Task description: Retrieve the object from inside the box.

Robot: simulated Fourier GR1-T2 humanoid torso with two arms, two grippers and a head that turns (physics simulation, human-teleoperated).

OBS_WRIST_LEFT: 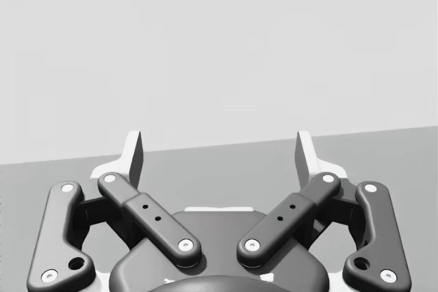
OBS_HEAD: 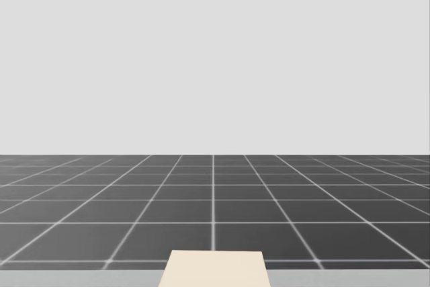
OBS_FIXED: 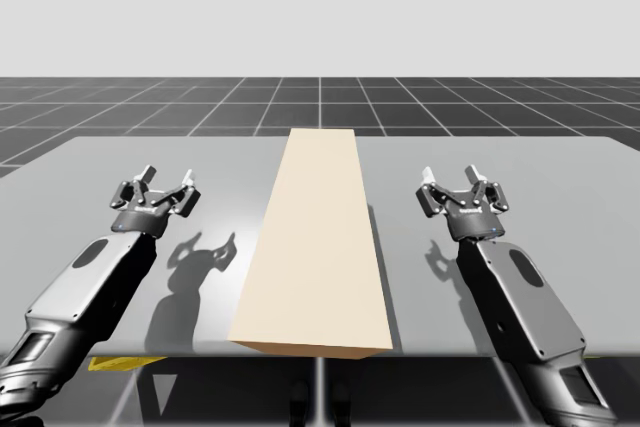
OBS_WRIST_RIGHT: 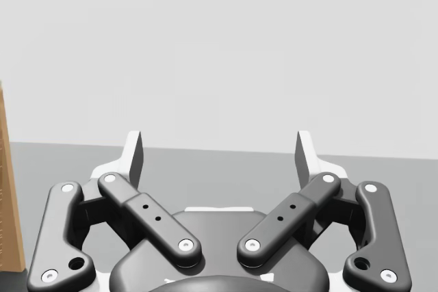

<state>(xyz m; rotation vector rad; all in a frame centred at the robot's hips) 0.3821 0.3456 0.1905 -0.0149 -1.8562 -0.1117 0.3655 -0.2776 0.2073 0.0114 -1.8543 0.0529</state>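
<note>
A long, pale tan box (OBS_FIXED: 318, 242) with its lid closed lies lengthwise down the middle of the grey table (OBS_FIXED: 560, 177); whatever is inside is hidden. Its far end shows in the head view as the box (OBS_HEAD: 216, 268), and its brown side wall (OBS_WRIST_RIGHT: 8, 189) stands beside my right gripper. My left gripper (OBS_FIXED: 168, 177) hovers to the left of the box, open, with nothing between its fingers (OBS_WRIST_LEFT: 133, 158). My right gripper (OBS_FIXED: 451, 174) hovers to the right of the box, also open and holding nothing, with its fingers (OBS_WRIST_RIGHT: 306, 155) spread.
The grey table reaches to a far edge (OBS_FIXED: 320, 137) behind the box, with a dark gridded floor (OBS_HEAD: 215, 199) beyond. Bare tabletop lies ahead of both grippers on either side of the box.
</note>
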